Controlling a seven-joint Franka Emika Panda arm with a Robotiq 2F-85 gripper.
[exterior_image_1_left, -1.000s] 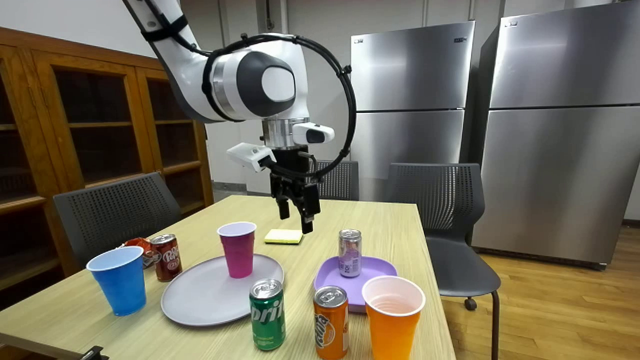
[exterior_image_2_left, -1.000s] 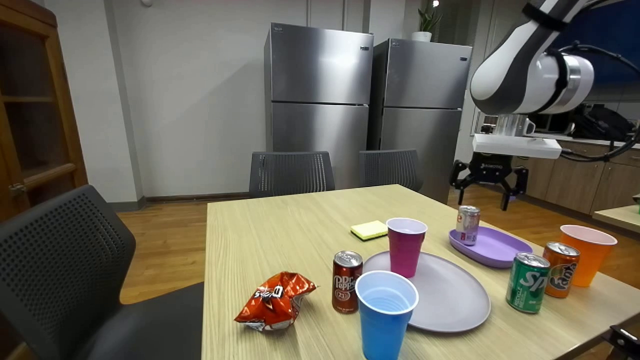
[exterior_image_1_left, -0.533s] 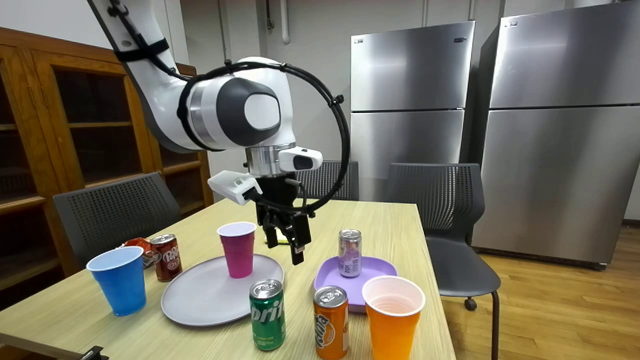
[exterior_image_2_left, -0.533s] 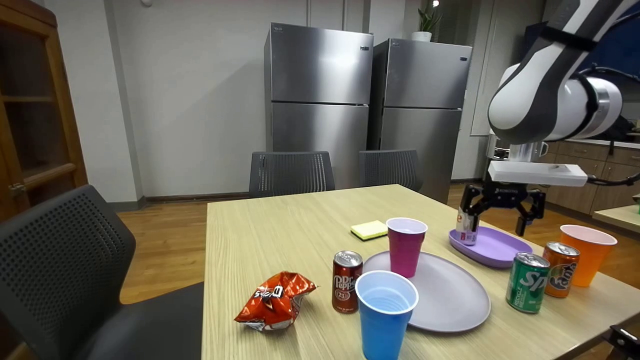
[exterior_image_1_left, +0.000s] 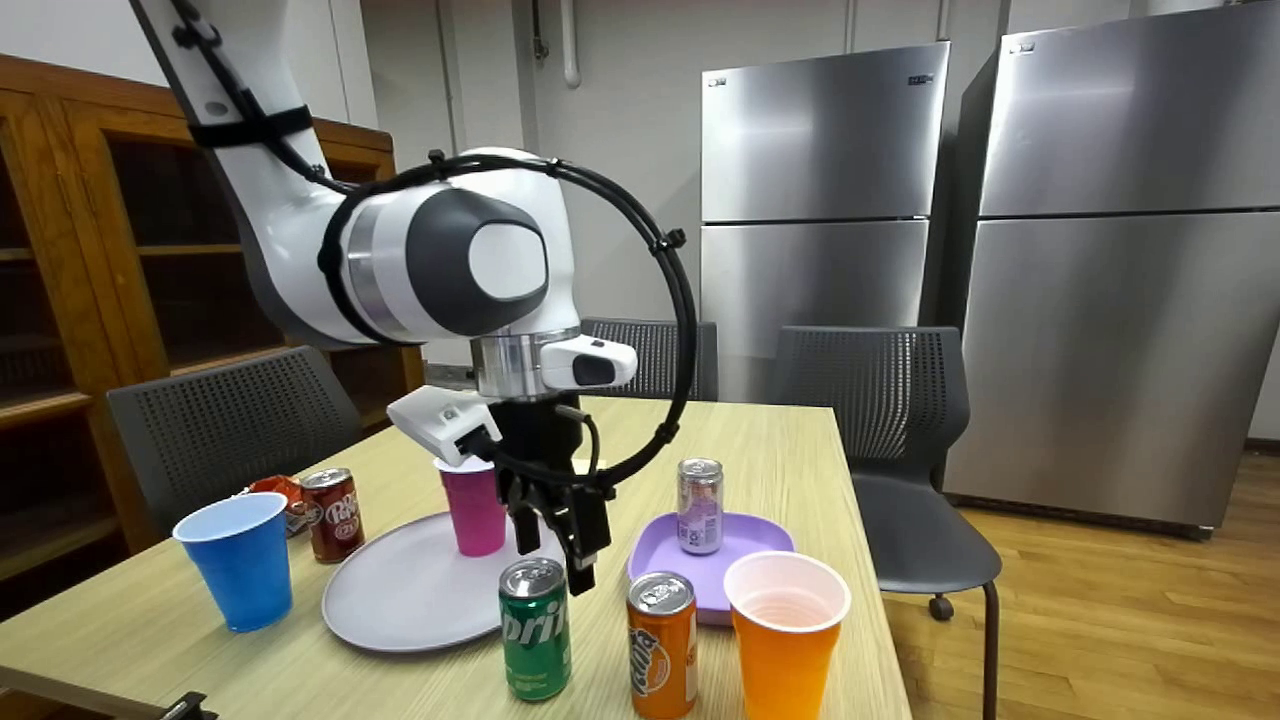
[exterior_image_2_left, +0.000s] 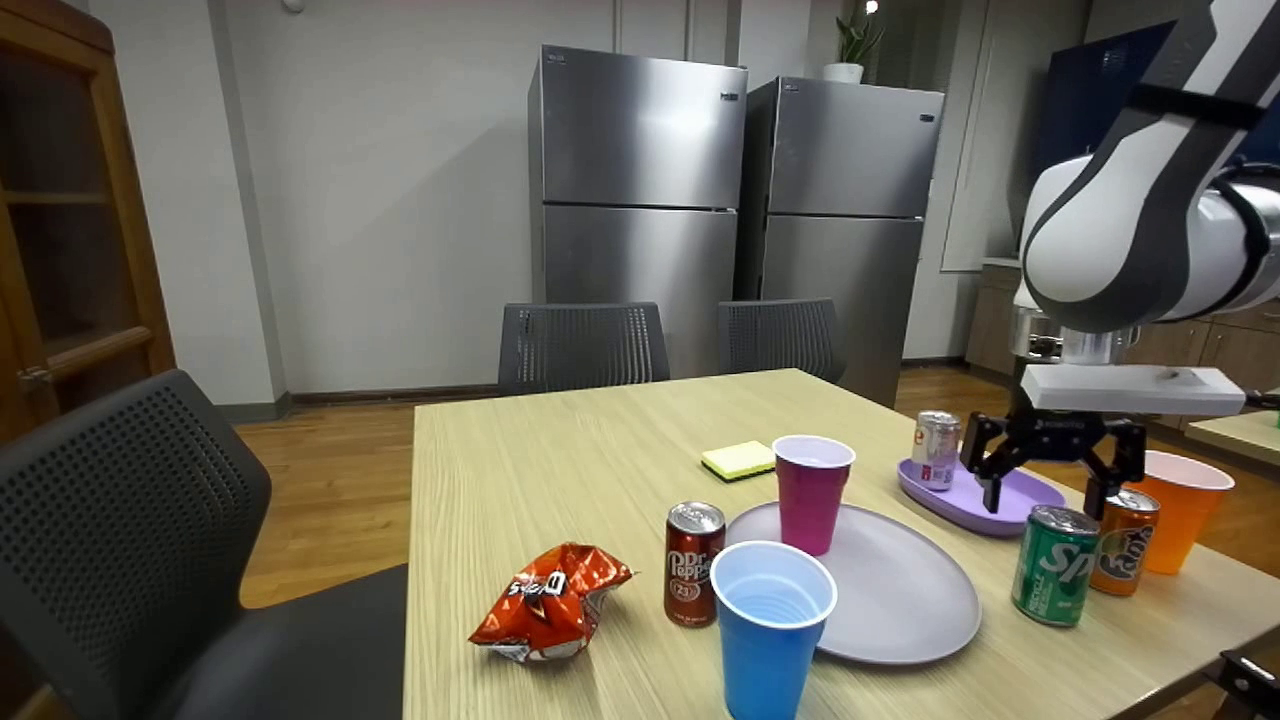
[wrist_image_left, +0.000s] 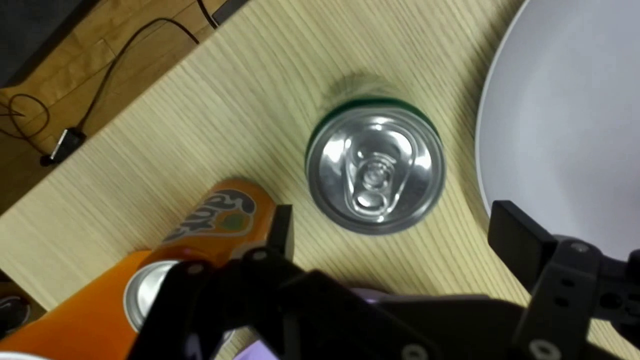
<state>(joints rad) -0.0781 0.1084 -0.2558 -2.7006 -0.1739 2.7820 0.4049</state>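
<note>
Two tall stainless refrigerators (exterior_image_2_left: 640, 150) and a glass-fronted wooden cabinet (exterior_image_1_left: 90, 250) stand in the background. In front of them is the desk (exterior_image_2_left: 560, 450), pale and grained, with dark perforated chairs (exterior_image_1_left: 870, 390) around it. The white and grey robot arm (exterior_image_1_left: 480, 260) reaches over the desk and carries a black end effector (exterior_image_2_left: 1042, 500), pointed downward. Its fingers (wrist_image_left: 281, 227) are spread wide and grasp nothing: it is released.

Among the objects on the desk, a round grey plate (exterior_image_2_left: 890, 600) is the broadest, followed by a shallow purple tray (exterior_image_1_left: 757, 537). A magenta cup (exterior_image_2_left: 812, 500) stands upright on the plate; a blue cup (exterior_image_1_left: 240, 570) and an orange cup (exterior_image_1_left: 790, 660) stand upright on the desk. A red chip bag (exterior_image_2_left: 555, 605) lies near the blue cup.

Four cans stand upright. The green Sprite can (exterior_image_1_left: 535, 635) is on the desk between the grey plate and the orange Fanta can (exterior_image_1_left: 662, 655), apart from both. The end effector hangs close to its silver lid (wrist_image_left: 375, 172); in the wrist view, bare desk shows between that lid and each finger. The Dr Pepper can (exterior_image_2_left: 695, 565) is between chip bag and blue cup; a pale can (exterior_image_2_left: 935, 450) stands in the purple tray. A thin yellow sponge (exterior_image_2_left: 738, 461) lies flat beyond the plate.
</note>
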